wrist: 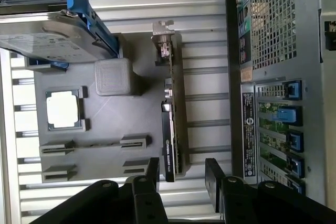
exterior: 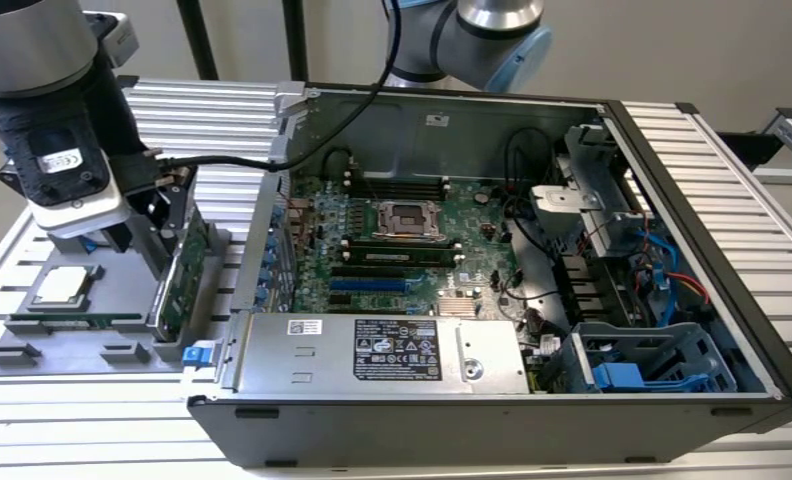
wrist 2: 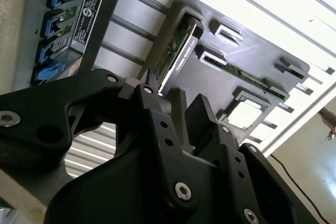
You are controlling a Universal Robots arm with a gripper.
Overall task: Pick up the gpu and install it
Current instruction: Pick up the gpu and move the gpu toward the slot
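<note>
While hanging over the grey plastic tray [wrist: 105, 124], black two-finger gripper [wrist: 182, 170]: released, fingers [wrist: 153, 171] spread, nothing held.
Card: green rectangular gpu [wrist: 177, 129] with black cooler [wrist: 167, 140] stood edgewise in that tray, one end between the fingers.
Place: exterior view's left of open black computer case [exterior: 436, 430].

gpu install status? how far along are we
Done: the gripper is over the grey tray, open, one finger on each side of the gpu. In hand: nothing; the gpu stands on edge in the tray, with gaps to both fingers. Left: grasp, lift, seat it in the open case, where the motherboard's blue slot looks empty.
</note>
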